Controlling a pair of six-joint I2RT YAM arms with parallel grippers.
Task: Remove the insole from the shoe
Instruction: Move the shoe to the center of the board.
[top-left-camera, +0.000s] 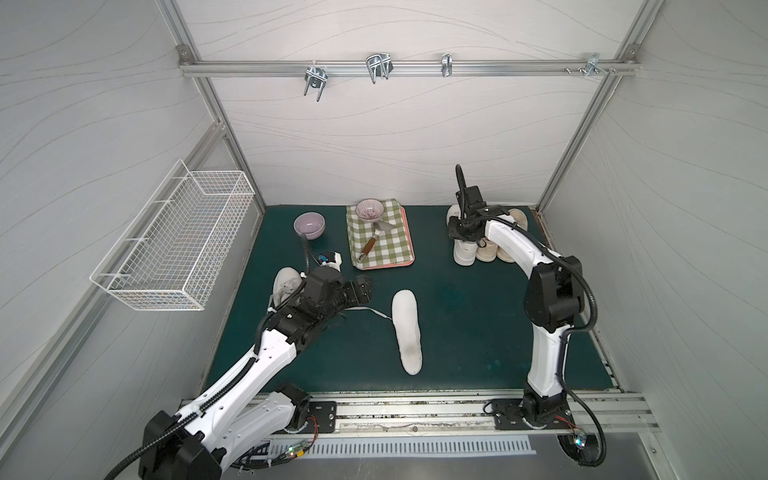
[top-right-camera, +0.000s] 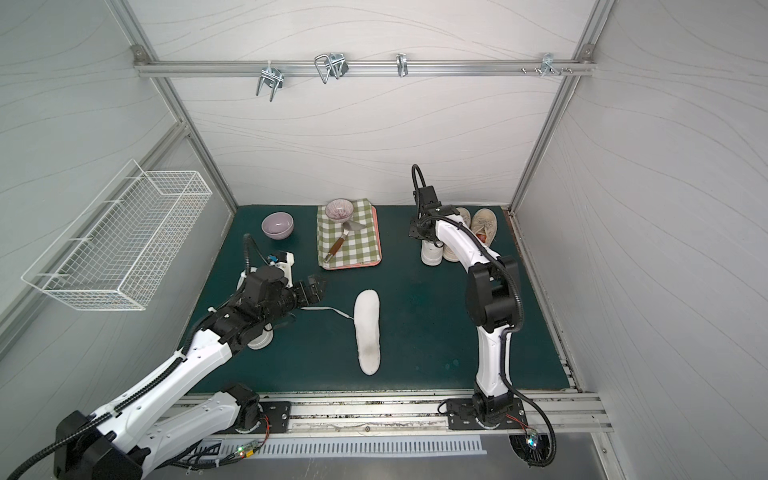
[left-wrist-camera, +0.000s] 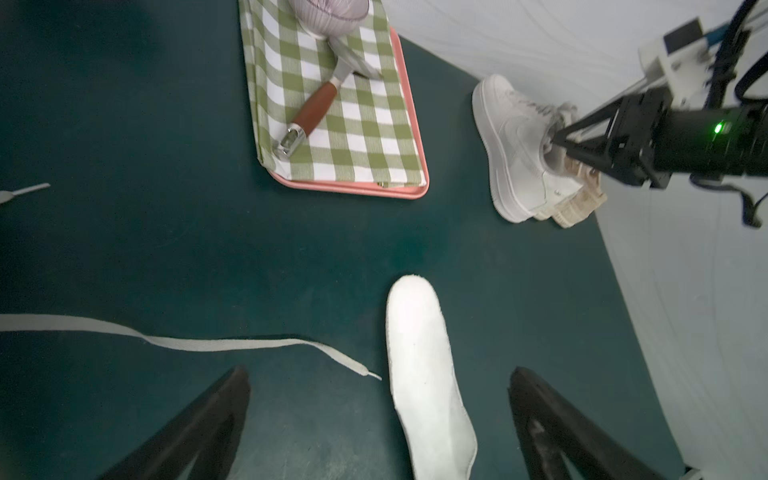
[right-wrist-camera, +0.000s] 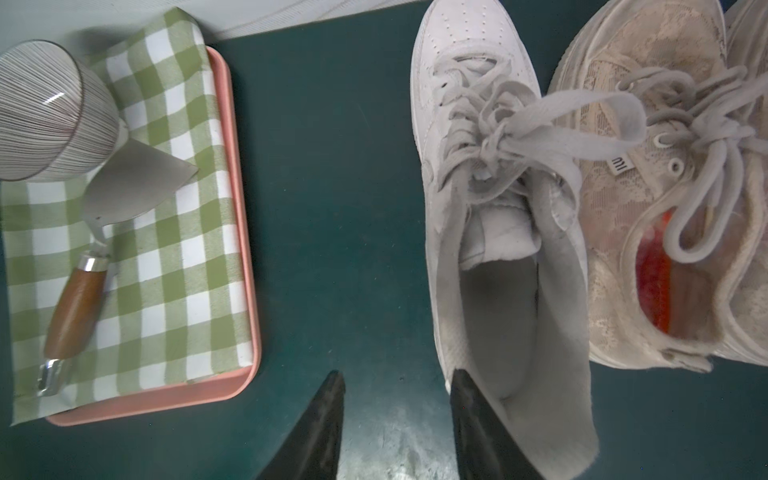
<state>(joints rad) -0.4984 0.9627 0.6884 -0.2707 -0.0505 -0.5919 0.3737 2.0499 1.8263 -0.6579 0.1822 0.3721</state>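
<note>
A white sneaker (top-left-camera: 464, 253) (right-wrist-camera: 469, 124) stands at the back right of the green mat, with a pale insole (right-wrist-camera: 498, 316) lying inside its opening. My right gripper (right-wrist-camera: 397, 374) points down at its heel. One finger rests on the inner side wall and the other hangs over the mat, with a gap between them. A loose white insole (top-left-camera: 407, 332) (left-wrist-camera: 419, 374) lies flat mid-mat. My left gripper (top-left-camera: 361, 291) (left-wrist-camera: 378, 370) hovers wide open beside it, holding nothing. Under the left arm lies another white shoe (top-left-camera: 286, 286), its lace (left-wrist-camera: 187, 343) trailing toward the loose insole.
Two beige lace shoes (top-left-camera: 511, 224) (right-wrist-camera: 648, 208) stand against the white sneaker. A pink tray (top-left-camera: 382, 267) at the back holds a checked cloth, a striped bowl (top-left-camera: 370, 210) and a spatula (top-left-camera: 370, 245). A purple bowl (top-left-camera: 309, 226) sits left of it. A wire basket (top-left-camera: 178, 241) hangs on the left wall.
</note>
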